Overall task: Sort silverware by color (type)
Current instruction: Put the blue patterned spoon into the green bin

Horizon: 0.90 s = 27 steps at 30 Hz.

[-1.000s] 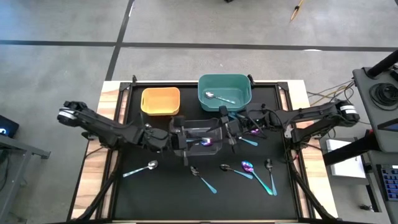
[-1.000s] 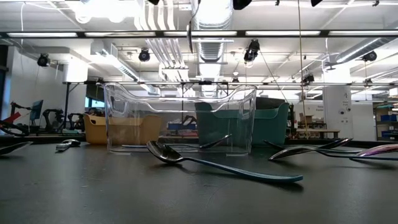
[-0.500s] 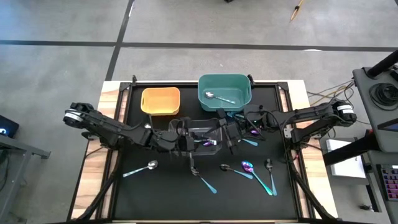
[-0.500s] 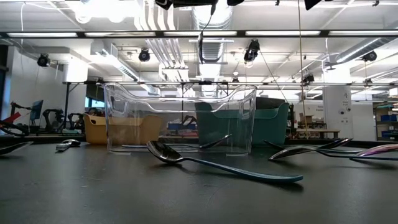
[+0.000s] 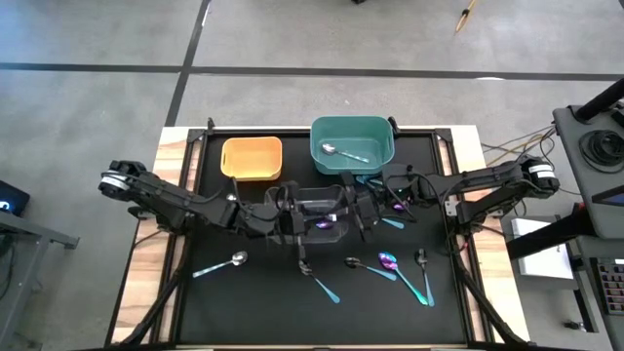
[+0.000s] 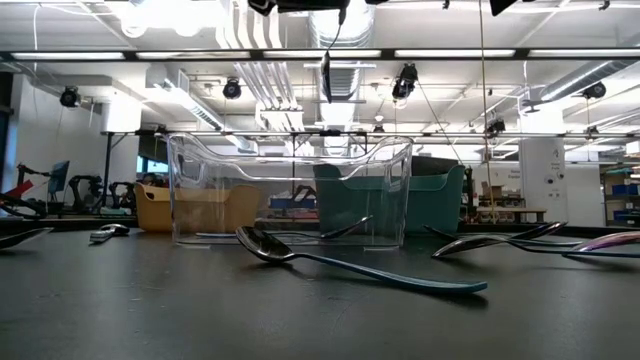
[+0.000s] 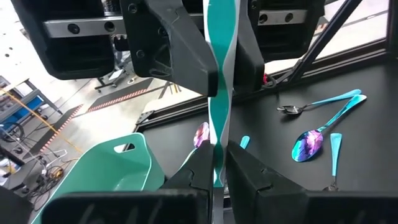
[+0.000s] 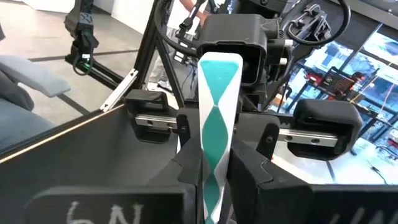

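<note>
Nearest the front of the table (image 5: 244, 292) there's loose silverware, including a dark-bowled spoon (image 6: 350, 262) just in front of the clear bin (image 6: 290, 190). Over that bin, the left claw (image 5: 292, 222) and right claw (image 5: 353, 207) are both clamped on one teal-handled spoon (image 7: 217, 93), with the green bin (image 5: 351, 144) behind.

Light is bright and even, coming from ceiling strip lamps (image 6: 470, 53) that flare white in the low view. Shadows on the black table mat (image 5: 244, 302) are faint. Glare streaks the clear bin (image 6: 290, 190). In both wrist views the near fingers (image 7: 186, 180) and the teal handle (image 8: 217, 124) are soft with blur.
</note>
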Motion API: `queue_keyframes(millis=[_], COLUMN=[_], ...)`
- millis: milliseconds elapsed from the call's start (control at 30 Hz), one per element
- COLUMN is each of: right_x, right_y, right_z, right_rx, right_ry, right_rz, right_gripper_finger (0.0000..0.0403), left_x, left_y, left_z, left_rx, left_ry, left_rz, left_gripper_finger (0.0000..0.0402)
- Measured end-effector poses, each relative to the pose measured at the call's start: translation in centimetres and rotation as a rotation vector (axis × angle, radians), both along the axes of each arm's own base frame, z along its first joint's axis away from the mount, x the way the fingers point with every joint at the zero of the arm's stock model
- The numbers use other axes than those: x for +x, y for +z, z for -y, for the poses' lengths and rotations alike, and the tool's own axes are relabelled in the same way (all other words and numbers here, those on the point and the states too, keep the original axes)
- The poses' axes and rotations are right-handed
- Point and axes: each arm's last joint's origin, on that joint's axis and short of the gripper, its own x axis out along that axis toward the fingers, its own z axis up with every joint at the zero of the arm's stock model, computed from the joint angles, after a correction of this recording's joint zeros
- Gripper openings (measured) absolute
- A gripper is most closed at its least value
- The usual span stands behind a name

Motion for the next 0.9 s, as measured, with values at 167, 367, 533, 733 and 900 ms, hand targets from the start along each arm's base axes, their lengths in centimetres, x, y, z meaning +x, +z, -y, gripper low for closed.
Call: queue_keyframes(millis=[167,367,533,733,900], right_x=[0.0,0.1,0.1,0.0,0.7], right_y=[0.1,0.4,0.7,1.4,1.1], right_z=[0.0,0.3,1.0,2.0,1.9], right_rx=[0.014,0.066,0.125,0.285,0.318], right_ry=[-0.013,-0.114,-0.358,-0.674,-0.678], right_rz=[0.006,0.020,0.048,0.147,0.189], right_gripper_finger=[0.0043,0.0038,0.0038,0.0038,0.0038], left_x=[-0.1,-0.7,-1.5,-1.6,-0.8], left_y=[0.1,1.0,2.0,2.5,2.0], left_z=[0.0,-0.4,-1.0,-2.4,-4.1], left_rx=[-0.002,0.030,0.133,0.181,0.049], left_ry=[0.011,0.101,0.247,0.375,0.348], left_rz=[0.006,0.027,0.033,0.030,0.080], left_gripper_finger=[0.0021,0.0089,0.0158,0.0206,0.0208])
